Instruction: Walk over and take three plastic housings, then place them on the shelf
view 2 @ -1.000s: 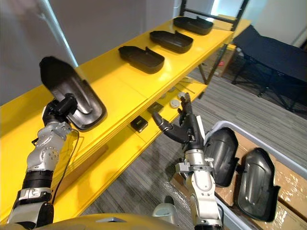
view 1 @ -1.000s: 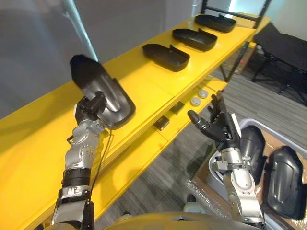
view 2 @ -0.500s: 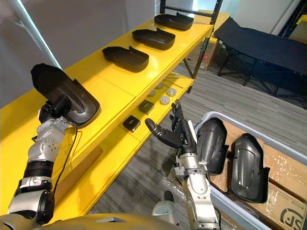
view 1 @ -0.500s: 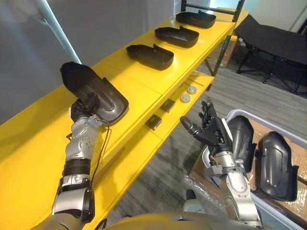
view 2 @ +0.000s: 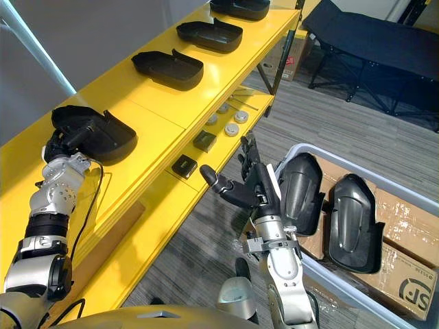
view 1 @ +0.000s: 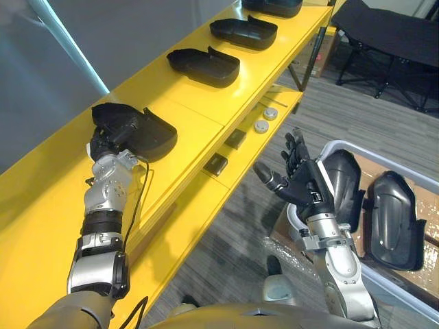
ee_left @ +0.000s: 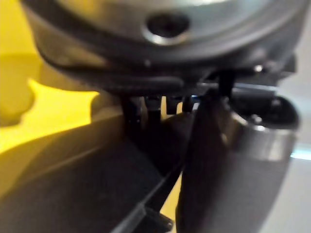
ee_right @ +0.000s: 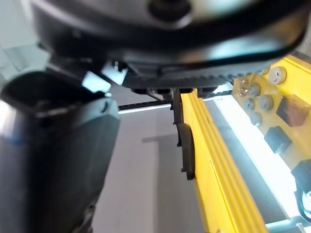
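Housing (view 1: 140,131) on shelf (view 1: 194,108), short of front edge

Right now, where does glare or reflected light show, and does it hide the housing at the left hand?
Left eye view: a pale light streak crosses the grey wall; the housing in the left hand reads clearly, matte on the yellow shelf. Right eye view: soft sheen on a spare housing beyond the open right hand. Right wrist view: the lower shelf washes out to white.
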